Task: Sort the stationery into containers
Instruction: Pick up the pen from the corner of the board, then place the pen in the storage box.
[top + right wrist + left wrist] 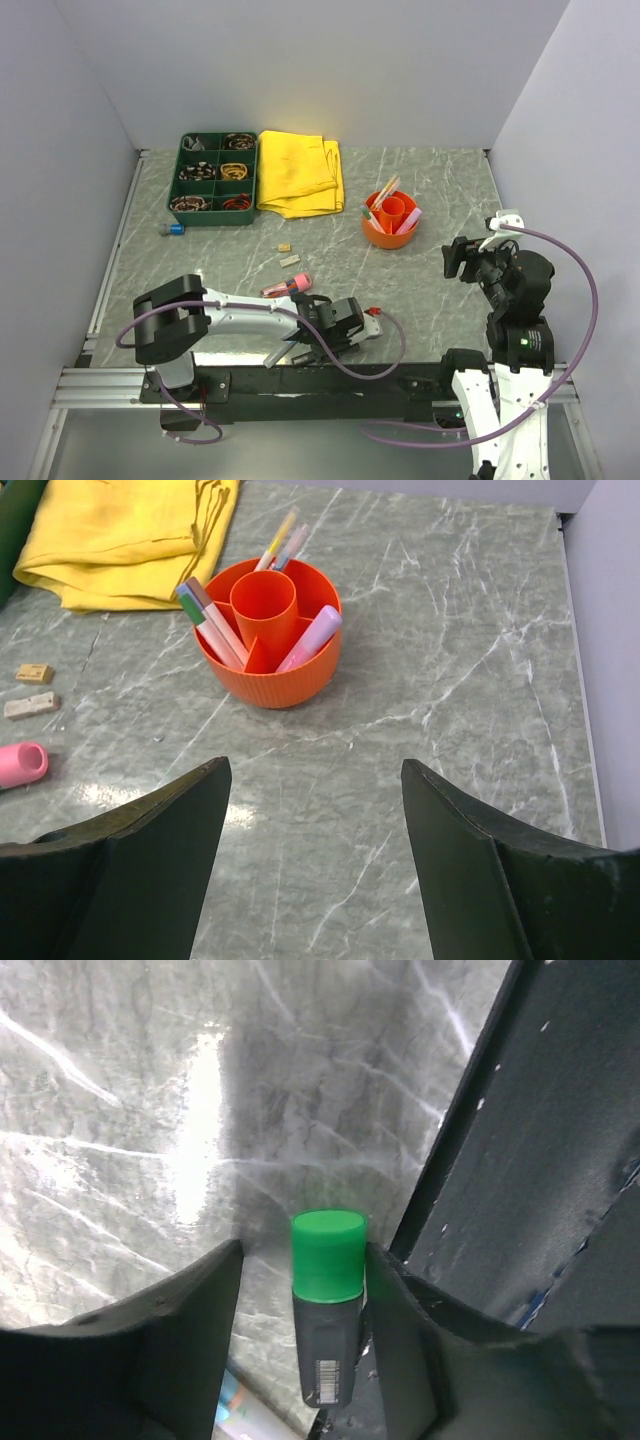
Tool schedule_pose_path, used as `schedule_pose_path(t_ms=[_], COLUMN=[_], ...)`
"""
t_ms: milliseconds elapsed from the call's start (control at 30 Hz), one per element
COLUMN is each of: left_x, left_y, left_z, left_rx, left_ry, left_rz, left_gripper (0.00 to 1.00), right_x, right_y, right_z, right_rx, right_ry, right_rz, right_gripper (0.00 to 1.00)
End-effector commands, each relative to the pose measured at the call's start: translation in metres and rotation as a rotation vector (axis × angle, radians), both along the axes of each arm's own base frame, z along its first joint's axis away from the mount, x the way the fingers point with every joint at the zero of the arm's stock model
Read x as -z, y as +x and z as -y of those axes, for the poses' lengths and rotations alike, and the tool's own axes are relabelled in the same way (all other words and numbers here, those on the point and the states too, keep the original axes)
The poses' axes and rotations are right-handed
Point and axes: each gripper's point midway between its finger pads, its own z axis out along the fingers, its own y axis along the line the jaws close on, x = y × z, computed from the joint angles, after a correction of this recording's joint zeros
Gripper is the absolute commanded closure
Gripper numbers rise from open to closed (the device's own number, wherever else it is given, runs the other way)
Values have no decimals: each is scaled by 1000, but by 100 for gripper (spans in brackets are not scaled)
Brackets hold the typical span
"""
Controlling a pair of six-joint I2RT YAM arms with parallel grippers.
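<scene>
Pens and markers (310, 640) are being held in the round orange ribbed plastic pot (265, 685). Small coiled bits (238, 172) are being kept in the dark green compartmented plastic tray (212, 219). A grey green-capped marker (327, 1260), at the table's near edge, is being straddled by the left gripper (303, 1260), jaws apart. The right gripper (315, 770) is being held spread wide.

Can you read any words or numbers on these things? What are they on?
Nothing here can be read.
Green-capped marker: a white barcode sticker on its dark barrel, too small and blurred to read.
Orange pot, yellow cloth: no writing shows.
</scene>
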Motion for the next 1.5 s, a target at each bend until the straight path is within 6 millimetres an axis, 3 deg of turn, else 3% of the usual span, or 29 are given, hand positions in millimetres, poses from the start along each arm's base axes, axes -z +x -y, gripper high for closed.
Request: schedule_pose_path(t_ms=[0, 33, 67, 167, 233, 333, 367, 400, 433, 500, 533, 567, 600, 667, 833, 967, 1067, 1100, 1167, 1300, 1467], left_x=[10, 12, 10, 6, -2, -39, -68, -85, -117, -144, -175, -191, -203, -246, -286, -287, -295, -282, -293, -272, -261], left_y=[-12, -12, -13, -9, -4, 22, 44, 52, 68, 89, 104, 123, 130, 164, 192, 209, 232, 240, 251, 266, 276], left_z=[-5, -5, -3, 1, 2, 26, 45, 56, 76, 91, 106, 113, 125, 144, 170, 180, 190, 195, 197, 205, 214], left_rx=[10, 12, 18, 53, 79, 82, 66, 76, 67, 54, 59, 47, 69, 86, 252, 349, 366, 360, 353, 327, 310], left_ry=[17, 22, 18, 22, 35, -31, -105, -152, -231, -310, -386, -434, -492, -654, -898, -958, -1000, -989, -1016, -1039, -1087], left_rz=[-15, -20, -23, -4, 9, 43, 80, 80, 117, 105, 142, 185, 191, 297, 399, 465, 563, 552, 545, 511, 500], left_gripper=[58, 64, 77, 99, 99, 99, 99, 99, 99, 99, 99, 99, 99, 99, 99, 99, 99, 99, 99, 99, 99], right_x=[-3, -1, -2, -2, -9, -19, -23, -24, -27, -28, -29, -27, -26, -19, -21, -35, -29, -21, -16, -17, -10], right_y=[1, 1, 2, 1, 0, -3, -4, -6, -7, -8, -8, -7, -6, -2, 9, 18, 21, 23, 26, 28, 33], right_z=[3, 3, 3, 1, 1, 0, 0, 0, 0, 0, 0, 0, -1, 1, 13, 12, 8, 9, 11, 14, 20], right_rx=[5, 5, 5, -5, -5, -8, -9, -12, -13, -7, -5, -10, -12, -11, 56, 71, 43, 54, 76, 84, 91], right_ry=[-18, -17, -19, -18, -22, -24, -26, -26, -28, -24, -23, -21, -22, -29, -38, 11, 12, 22, 47, 38, -5], right_rz=[22, 17, 19, 16, 29, 40, 45, 39, 42, 37, 37, 29, 30, 20, 4, 59, 99, 81, 45, 53, 19], right_gripper=[23, 23, 23, 23, 23, 23, 23, 23, 23, 23, 23, 22, 23, 22, 23, 22, 22, 22, 23, 23, 22])
